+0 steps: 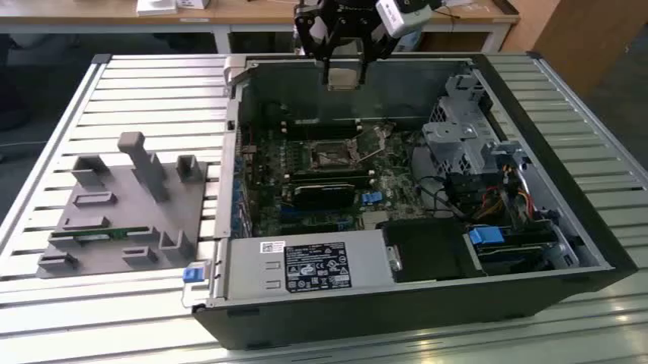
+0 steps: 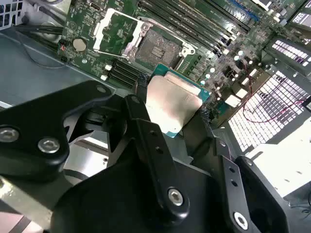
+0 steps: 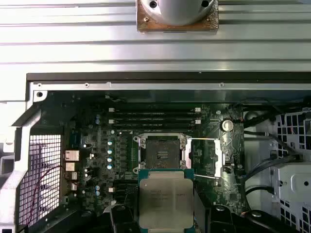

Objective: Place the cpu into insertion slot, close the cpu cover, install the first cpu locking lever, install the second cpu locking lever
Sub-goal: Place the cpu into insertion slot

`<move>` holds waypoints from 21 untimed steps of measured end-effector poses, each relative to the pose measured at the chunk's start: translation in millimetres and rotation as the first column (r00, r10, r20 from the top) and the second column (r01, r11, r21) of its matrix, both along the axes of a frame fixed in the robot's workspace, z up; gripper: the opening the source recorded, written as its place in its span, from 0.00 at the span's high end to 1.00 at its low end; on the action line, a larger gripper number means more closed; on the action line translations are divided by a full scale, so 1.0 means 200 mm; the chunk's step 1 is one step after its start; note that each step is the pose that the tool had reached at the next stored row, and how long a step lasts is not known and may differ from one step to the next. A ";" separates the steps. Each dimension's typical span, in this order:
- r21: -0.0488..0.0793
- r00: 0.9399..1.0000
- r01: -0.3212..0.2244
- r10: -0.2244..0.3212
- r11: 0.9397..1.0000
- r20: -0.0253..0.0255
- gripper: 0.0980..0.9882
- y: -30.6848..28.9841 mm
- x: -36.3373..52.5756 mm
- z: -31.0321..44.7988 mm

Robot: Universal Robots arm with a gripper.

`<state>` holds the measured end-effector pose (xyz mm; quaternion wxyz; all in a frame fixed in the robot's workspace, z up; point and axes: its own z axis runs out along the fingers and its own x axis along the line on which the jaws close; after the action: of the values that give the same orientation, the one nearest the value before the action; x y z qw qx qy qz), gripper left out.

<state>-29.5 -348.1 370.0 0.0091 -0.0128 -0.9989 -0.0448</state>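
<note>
My gripper (image 1: 344, 74) is shut on the cpu (image 1: 342, 78), a flat square chip with a dull silver top, gripped by two opposite edges. It hangs high over the inside of the open computer case (image 1: 567, 227), well above the motherboard. In both wrist views the cpu (image 2: 171, 103) (image 3: 164, 198) sits between the black fingers (image 2: 146, 126), with the bare insertion slot (image 2: 158, 48) (image 3: 162, 151) beyond it and apart from it. The silvery cpu cover (image 3: 217, 158) (image 2: 97, 34) is swung open beside the slot. Thin wire levers (image 3: 205, 139) lie along the cover.
The case lies on a slatted metal table (image 1: 152, 83). A grey printed fixture (image 1: 127, 205) stands at the exterior view's left. Inside the case are a power supply (image 1: 303, 265), a drive cage (image 1: 460, 144), cables (image 1: 496, 201) and memory slots (image 3: 155, 116).
</note>
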 end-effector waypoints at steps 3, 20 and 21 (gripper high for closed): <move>0.000 1.000 0.000 0.000 1.000 0.000 0.50 0.000 0.000 0.000; -0.001 0.989 0.150 -0.150 0.989 0.000 0.50 0.000 0.000 -0.003; -0.001 0.986 0.164 -0.164 0.986 0.000 0.50 0.000 0.000 -0.003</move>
<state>-29.6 -348.1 369.3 0.0054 -0.0949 -0.9944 -0.0451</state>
